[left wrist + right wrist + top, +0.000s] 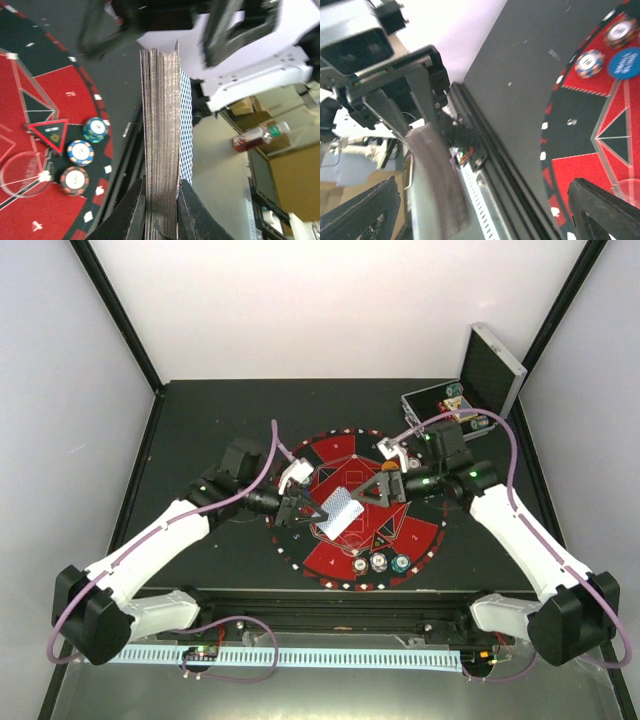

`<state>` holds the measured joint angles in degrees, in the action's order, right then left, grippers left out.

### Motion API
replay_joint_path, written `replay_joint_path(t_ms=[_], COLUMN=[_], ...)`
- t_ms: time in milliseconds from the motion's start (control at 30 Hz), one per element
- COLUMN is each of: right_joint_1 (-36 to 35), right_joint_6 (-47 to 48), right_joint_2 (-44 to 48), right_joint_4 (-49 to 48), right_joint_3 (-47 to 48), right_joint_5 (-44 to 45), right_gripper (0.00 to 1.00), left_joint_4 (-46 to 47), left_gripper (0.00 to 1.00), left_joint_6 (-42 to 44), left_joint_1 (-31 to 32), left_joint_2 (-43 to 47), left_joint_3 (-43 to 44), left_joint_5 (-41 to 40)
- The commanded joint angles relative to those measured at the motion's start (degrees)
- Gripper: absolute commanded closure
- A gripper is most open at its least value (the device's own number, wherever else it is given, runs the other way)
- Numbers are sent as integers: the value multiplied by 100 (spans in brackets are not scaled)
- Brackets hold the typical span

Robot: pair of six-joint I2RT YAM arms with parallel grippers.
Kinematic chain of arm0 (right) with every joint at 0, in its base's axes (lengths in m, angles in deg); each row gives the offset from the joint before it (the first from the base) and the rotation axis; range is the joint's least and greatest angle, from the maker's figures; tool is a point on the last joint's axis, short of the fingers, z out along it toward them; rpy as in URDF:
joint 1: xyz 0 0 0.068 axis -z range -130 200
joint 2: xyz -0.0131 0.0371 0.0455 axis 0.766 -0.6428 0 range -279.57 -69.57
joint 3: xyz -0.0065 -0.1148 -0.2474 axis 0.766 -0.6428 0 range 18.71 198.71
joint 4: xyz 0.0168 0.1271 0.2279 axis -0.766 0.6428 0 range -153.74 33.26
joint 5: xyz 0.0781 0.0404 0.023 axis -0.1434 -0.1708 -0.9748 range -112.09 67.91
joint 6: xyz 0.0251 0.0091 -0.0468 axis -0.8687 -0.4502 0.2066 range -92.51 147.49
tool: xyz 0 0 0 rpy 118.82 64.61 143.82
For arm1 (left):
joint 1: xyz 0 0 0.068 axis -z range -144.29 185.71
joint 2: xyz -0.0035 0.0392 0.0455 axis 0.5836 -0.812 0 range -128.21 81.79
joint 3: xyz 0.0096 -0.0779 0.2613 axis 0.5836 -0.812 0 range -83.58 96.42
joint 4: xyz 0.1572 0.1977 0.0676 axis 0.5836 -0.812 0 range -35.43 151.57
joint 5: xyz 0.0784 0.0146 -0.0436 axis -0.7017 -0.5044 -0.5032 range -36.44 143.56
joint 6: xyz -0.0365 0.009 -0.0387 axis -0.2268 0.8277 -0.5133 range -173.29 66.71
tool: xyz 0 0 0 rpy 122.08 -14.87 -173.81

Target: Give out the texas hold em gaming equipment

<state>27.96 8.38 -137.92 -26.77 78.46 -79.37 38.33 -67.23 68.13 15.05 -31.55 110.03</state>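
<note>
My left gripper (300,505) is shut on a deck of playing cards (340,510) and holds it above the middle of the round red-and-black mat (340,448). In the left wrist view the deck (160,125) stands edge-on between the fingers (136,210), its blue-patterned back on the right side. My right gripper (384,487) is open wide and empty, just right of the deck. Its view shows the deck (437,185) ahead of it. A teal chip (95,129), a blue-orange disc (80,152) and a white-grey chip (74,180) lie by a black triangle marker (50,132) at the mat's near edge.
A silver hinged case (495,365) stands open at the back right with chips inside. A clear round disc (22,172) lies on the mat. More chips (590,62) and a blue disc (625,62) show in the right wrist view. A black rail (330,612) runs along the table's near edge.
</note>
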Motion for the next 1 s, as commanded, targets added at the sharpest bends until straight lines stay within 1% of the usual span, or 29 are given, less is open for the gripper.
replay_joint_path(t_ms=[0, 67, 200, 300, 433, 533, 600, 633, 667, 733, 767, 867, 933, 967], right_joint_1=[-416, -557, -750, -795, -814, -841, -845, -841, -846, -837, -837, -837, -837, -837], right_joint_6=[334, 269, 18, -103, 0, 194, 170, 69, -92, -501, -729, -1440, -1864, -2120], right_joint_2=[-301, -376, -383, -363, -411, -433, -433, -433, -433, -445, -465, -625, -725, -750], right_joint_4=[-41, -201, -665, -832, -726, -555, -585, -705, -870, -1243, -1419, -1907, -2231, -2551], right_joint_3=[84, 28, -108, -188, -239, -259, -300, -337, -390, -488, -534, -703, -856, -1014], right_joint_5=[-518, -756, -1095, -1186, -1369, -1451, -1461, -1440, -1380, -1135, -962, -453, -101, -26], right_gripper=[10, 18, 31, 42, 64, 83, 98, 99, 99, 99, 99, 99, 99, 99], left_joint_4=[-58, -131, -579, -678, -673, -658, -668, -683, -700, -824, -952, -1161, -974, -826], left_gripper=[98, 98, 98, 98, 98, 98, 98, 97, 87, 39, 22, 3, 1, 1], left_joint_6=[376, 444, 772, 880, 901, 895, 912, 929, 946, 1031, 1136, 1399, 1523, 1633], left_joint_1=[-4, 0, -6, 0, -2, -1, -3, -5, -8, -12, -17, -10, 25, 76], left_joint_2=[172, 114, -16, -77, -162, -203, -216, -223, -239, -273, -265, -71, 194, 342], left_joint_3=[44, 96, 302, 368, 393, 413, 418, 421, 426, 457, 507, 629, 579, 502], left_joint_5=[1106, 1200, 1181, 1128, 1072, 1049, 967, 911, 840, 443, 134, -1155, -2010, -2517])
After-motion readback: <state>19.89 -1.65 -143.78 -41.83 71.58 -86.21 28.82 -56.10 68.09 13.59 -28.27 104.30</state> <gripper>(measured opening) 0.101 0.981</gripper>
